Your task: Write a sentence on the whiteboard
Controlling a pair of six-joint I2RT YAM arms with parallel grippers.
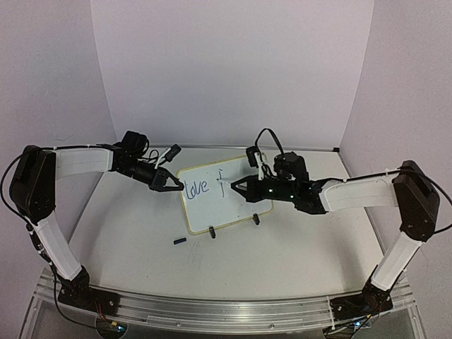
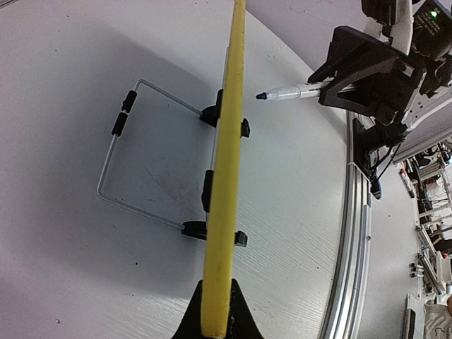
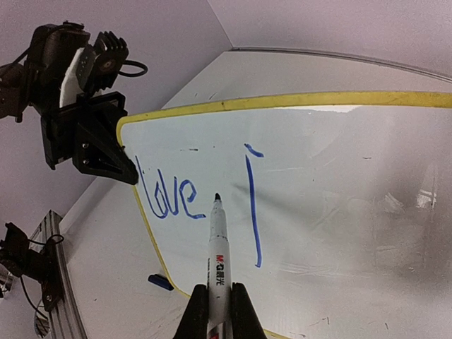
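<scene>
Left hand (image 1: 177, 186) clamps whiteboard (image 1: 227, 206) edge; right hand (image 3: 217, 300) holds marker (image 3: 217, 247) just beside.

The whiteboard (image 3: 339, 162) is glossy and smooth, its rim matt yellow. The marker (image 3: 217, 258) before it is shiny plastic. The table (image 1: 282, 247) beneath it is matt white and faintly grained.

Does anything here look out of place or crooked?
A small dark blue piece, perhaps a pen cap, lies loose on the table in front of the whiteboard. The board also stands at an angle to the table's near edge.
</scene>
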